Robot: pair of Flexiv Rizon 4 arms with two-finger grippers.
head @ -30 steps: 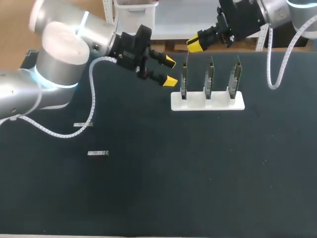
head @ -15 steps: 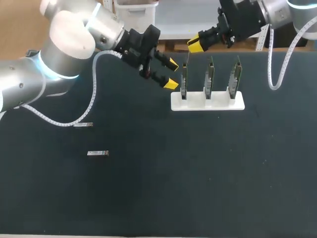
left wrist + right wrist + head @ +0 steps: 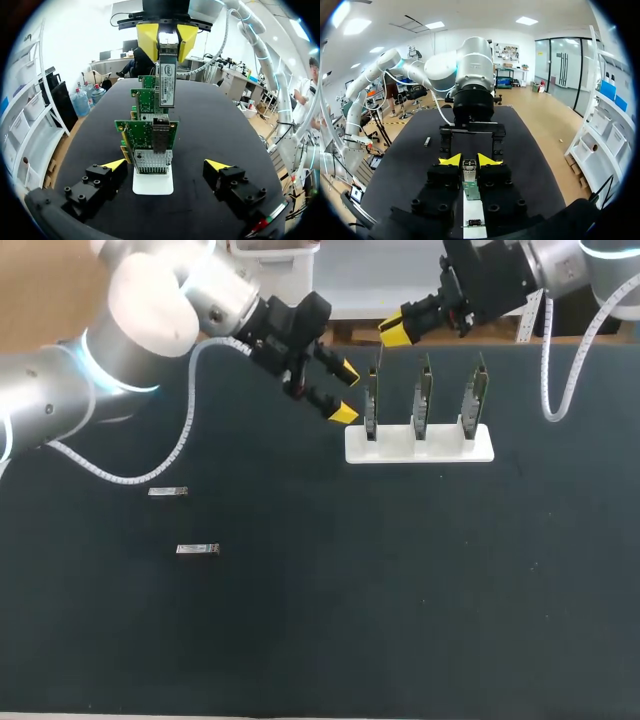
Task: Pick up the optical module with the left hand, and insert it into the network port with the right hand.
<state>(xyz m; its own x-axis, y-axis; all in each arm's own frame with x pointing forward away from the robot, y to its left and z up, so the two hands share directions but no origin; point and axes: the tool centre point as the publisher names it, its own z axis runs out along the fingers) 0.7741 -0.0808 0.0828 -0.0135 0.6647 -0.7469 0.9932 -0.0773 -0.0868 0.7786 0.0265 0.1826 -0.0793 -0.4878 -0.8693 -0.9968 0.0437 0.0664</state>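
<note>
Your left tool (image 3: 345, 392) is gaping beside the white green-card rack (image 3: 420, 445); its wrist view is showing clearly your right tool (image 3: 167, 37) gripping the silver optical module (image 3: 167, 82).

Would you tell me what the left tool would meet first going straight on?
Probably the left tool would meet the nearest network card in the white stand, though depth is unclear.

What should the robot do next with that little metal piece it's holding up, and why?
Probably ease the right gripper straight down. It is shut on the module, which hangs upright above the port of the end card, not yet in. The left gripper is open and empty beside the rack, so its part looks done.
</note>
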